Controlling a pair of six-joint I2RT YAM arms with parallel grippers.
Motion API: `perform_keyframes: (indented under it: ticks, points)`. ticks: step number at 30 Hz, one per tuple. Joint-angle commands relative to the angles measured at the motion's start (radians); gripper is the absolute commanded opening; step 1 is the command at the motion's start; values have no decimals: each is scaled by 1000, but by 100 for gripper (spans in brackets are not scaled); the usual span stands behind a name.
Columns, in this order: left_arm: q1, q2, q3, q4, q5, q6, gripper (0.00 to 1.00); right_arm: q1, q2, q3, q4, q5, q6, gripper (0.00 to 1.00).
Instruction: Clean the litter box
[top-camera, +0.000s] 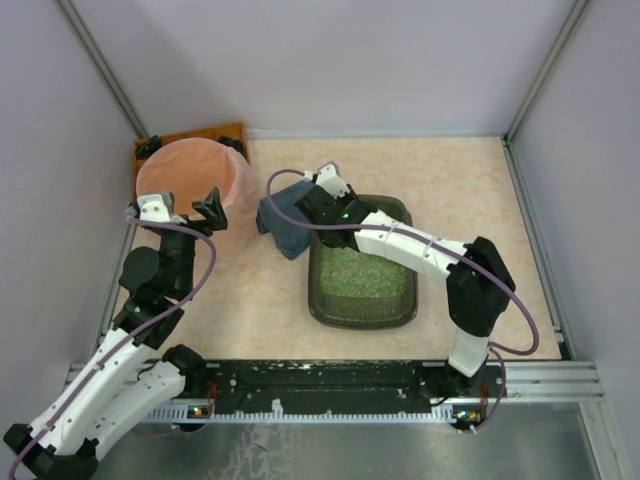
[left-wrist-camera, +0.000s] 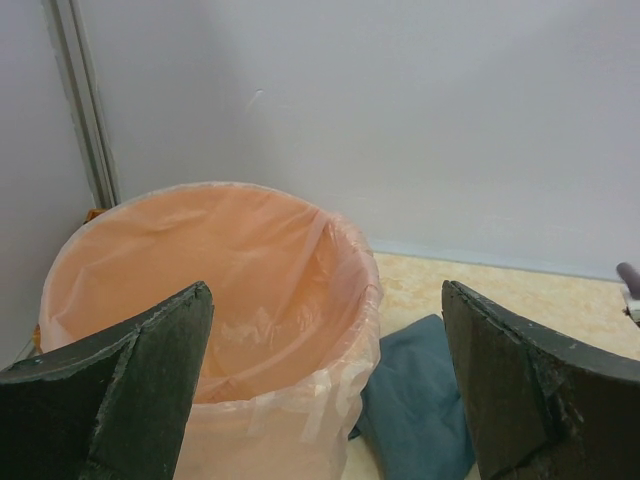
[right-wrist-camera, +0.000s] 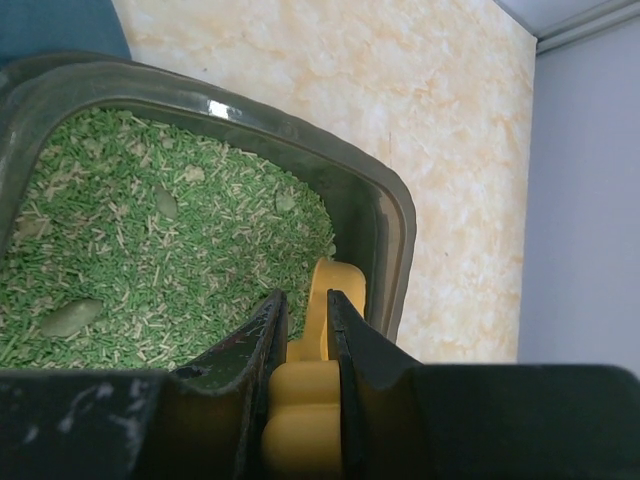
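- Litter box (top-camera: 362, 322), one: a dark grey-green tray with rounded corners that holds green granules (right-wrist-camera: 150, 270). It sits on the table (top-camera: 460, 190) right of centre and is the object nearest the arm bases.
- Arms, two: both are bolted at the near edge. The right arm (top-camera: 475, 290) rises from its base and folds at the elbow by the box's near right corner. Its forearm slants across the box toward the far left corner. The left arm (top-camera: 110, 370) reaches up the left side of the table.
- Right gripper (right-wrist-camera: 305, 310), one: it hangs over the far part of the box with its fingers pinched narrowly on a yellow plastic piece (right-wrist-camera: 300, 420). The tip of the piece sticks out past the fingertips, just inside the box's rim. Whether it touches the granules cannot be told.
- Darker lumps (right-wrist-camera: 70, 318), at least three: they lie scattered among the granules below the right gripper.
- Left gripper (top-camera: 210, 212), one: its jaws are spread wide and hold nothing. It is well apart from the litter box, at the near right side of the bucket.
- Blue cloth (top-camera: 285, 225), one: it lies crumpled at the box's far left corner, between the box and the bucket.
- Pink bucket (top-camera: 190, 175), one: it is round and lined with thin film, and stands far left.
- Orange-brown tray (top-camera: 215, 133), one: it sits behind the bucket and is mostly hidden.
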Motion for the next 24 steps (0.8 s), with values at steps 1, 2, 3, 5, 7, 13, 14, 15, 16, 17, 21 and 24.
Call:
perform_keyframes:
  ticks: [1,2,3,5,7,13,14,15,16,17,21,24]
  points:
    - [1,-8,-10,35,-9,16,100,8,18,-24,54,70,-19,0]
    - [1,-6,-10,34,-8,16,100,6,18,-35,59,68,-15,0]
    - [1,-5,-10,34,-7,16,100,4,18,-44,62,63,-8,0]
    - [1,-1,-10,34,-2,17,100,-4,13,-62,65,45,13,0]
    - [1,3,-10,36,2,15,100,-22,-6,-86,78,-21,39,0]
    - [1,11,-10,35,16,17,100,-125,-203,-246,244,-353,105,0]
    - [1,12,-10,35,17,17,100,-140,-239,-273,274,-398,112,0]
    - [1,12,-10,35,19,16,100,-157,-276,-297,304,-438,119,0]
    - [1,14,-10,35,21,16,100,-175,-310,-316,324,-473,126,0]
    - [1,16,-10,34,25,17,100,-191,-338,-334,344,-515,133,0]
    - [1,21,-10,34,30,15,99,-267,-437,-406,424,-663,163,0]
    - [1,25,-10,34,33,16,99,-328,-475,-456,470,-783,194,0]
